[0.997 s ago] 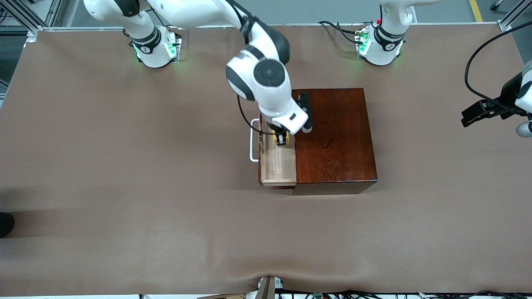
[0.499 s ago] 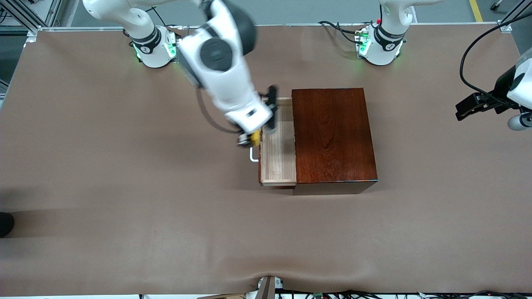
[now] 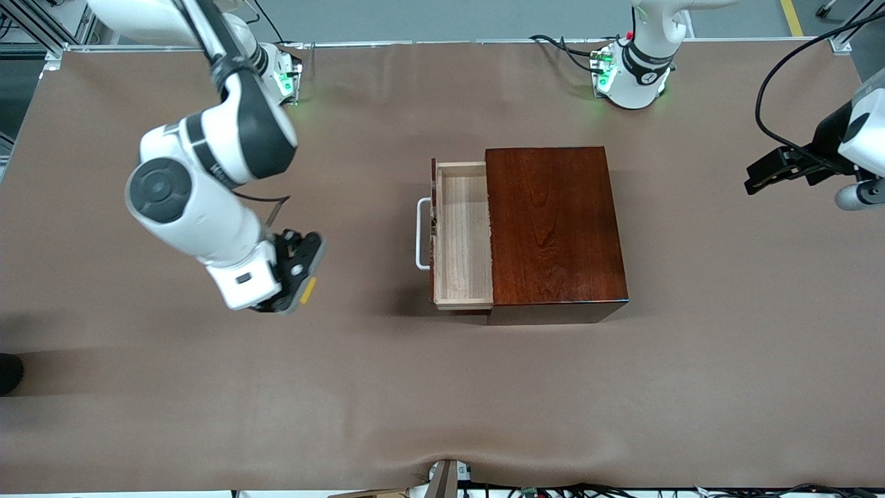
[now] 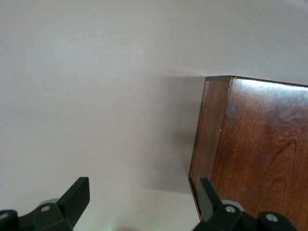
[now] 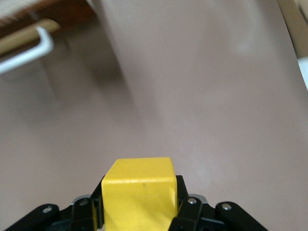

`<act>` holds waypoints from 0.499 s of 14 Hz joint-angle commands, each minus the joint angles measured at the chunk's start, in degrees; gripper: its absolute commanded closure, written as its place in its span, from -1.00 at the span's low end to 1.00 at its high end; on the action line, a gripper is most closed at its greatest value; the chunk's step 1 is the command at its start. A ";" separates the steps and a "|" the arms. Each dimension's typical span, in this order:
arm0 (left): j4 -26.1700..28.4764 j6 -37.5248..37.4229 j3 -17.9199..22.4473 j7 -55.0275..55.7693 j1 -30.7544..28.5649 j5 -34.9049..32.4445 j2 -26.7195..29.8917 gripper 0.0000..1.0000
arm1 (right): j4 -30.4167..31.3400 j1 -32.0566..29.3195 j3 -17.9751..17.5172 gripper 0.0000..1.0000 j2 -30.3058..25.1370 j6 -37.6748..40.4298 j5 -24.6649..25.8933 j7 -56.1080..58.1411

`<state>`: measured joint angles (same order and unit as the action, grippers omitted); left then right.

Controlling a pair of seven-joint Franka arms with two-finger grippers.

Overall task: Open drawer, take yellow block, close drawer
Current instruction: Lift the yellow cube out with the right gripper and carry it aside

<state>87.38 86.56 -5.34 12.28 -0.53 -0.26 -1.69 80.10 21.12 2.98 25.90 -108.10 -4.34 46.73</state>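
Two arms, two jobs: your right gripper (image 3: 296, 294) pinches the yellow block (image 3: 308, 290) between its fingers and holds it in the air over bare table (image 3: 173, 387), toward the right arm's end, well apart from the wooden box (image 3: 553, 228). That spot looks chosen so the block can be set down clear of the drawer's path. The drawer (image 3: 462, 235) stands pulled out of the box, its pale tray bare, its white handle (image 3: 422, 234) free to be pushed, so closing it is what I judge remains. Your left gripper (image 4: 144, 204) waits over the table at the left arm's end, fingers spread, holding nothing
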 commanded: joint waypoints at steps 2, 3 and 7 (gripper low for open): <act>0.42 -2.97 -2.04 -4.00 0.18 -0.17 0.46 -1.00 | 6.81 -0.20 5.71 1.00 -2.61 -2.46 1.18 -5.24; 0.33 -2.97 -2.13 -6.71 -0.08 -0.18 0.55 -1.00 | 8.65 -0.28 7.46 1.00 -2.61 -3.77 1.18 -7.77; 0.68 -3.15 -2.05 -11.40 -0.43 -0.18 1.25 -1.00 | 13.76 -0.90 9.94 1.00 -2.61 -7.12 1.18 -22.96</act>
<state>87.62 84.24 -7.18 2.82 -0.44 -0.26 -1.71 89.97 20.45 12.74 25.80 -114.03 -4.26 31.32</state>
